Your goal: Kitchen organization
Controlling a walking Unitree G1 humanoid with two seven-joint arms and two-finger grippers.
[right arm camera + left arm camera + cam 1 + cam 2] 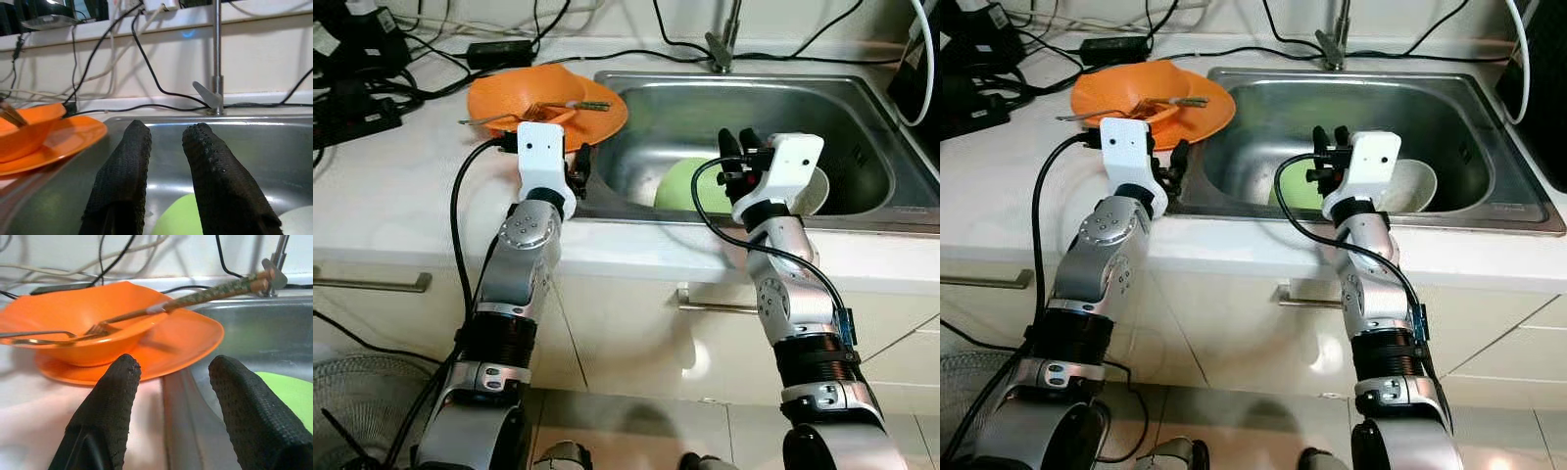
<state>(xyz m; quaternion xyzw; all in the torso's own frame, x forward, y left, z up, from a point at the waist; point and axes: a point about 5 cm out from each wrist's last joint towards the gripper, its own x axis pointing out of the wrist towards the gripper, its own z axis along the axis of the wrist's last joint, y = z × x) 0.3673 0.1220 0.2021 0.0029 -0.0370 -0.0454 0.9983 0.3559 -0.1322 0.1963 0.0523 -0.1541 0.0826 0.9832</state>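
With the orange bowl (533, 98), holding a fork (93, 328), stacked on the orange plate (597, 117) on the bench (391, 186) beside the sink (862, 108), the released left claw (171, 396) is best advanced level onto the plate rim, while the right claw (166, 166), fingers apart and empty, is kept above the green dish (685, 186)

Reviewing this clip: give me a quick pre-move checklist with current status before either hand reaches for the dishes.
1. Left hand open, nothing held: ok.
2. Right hand above the sink, nothing held: ok.
3. Orange bowl sits on orange plate, counter-side: ok.
4. Fork and chopsticks loose in the bowl, could slide if lifted: not ok.
5. Green plate and white bowl in the sink: ok.
6. Plate overhangs the sink edge: yes.
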